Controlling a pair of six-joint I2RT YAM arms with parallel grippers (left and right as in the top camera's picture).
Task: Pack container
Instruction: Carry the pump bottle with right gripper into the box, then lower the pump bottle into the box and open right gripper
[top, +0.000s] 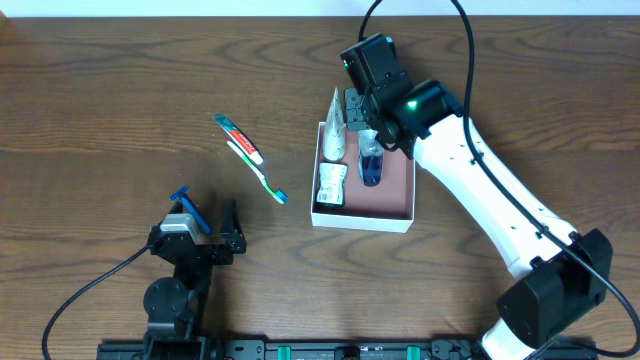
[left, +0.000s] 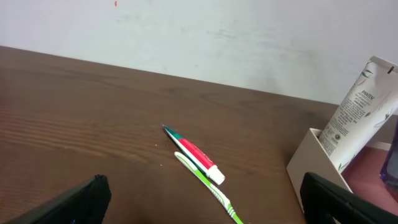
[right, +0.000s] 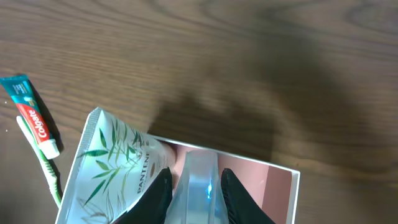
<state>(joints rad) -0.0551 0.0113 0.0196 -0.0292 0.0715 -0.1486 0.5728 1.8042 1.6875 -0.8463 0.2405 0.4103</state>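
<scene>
The container (top: 398, 212) is a white-walled box with a pinkish floor at table centre-right; it also shows in the right wrist view (right: 283, 186) and the left wrist view (left: 306, 163). A white Pantene tube (top: 332, 150) leans in its left side, also seen in the right wrist view (right: 106, 171) and the left wrist view (left: 357, 112). My right gripper (right: 194, 186) is shut on a clear blue tube (top: 371, 160) (right: 200, 190) over the container. A red-and-white toothpaste tube (top: 239, 138) (left: 196, 154) and a green toothbrush (top: 258, 172) (left: 205, 182) lie left of the container. My left gripper (left: 205, 202) is open and empty.
The left arm base (top: 185, 240) with a blue razor by its gripper sits at the front left. A white wall (left: 249, 37) stands behind the table's far edge.
</scene>
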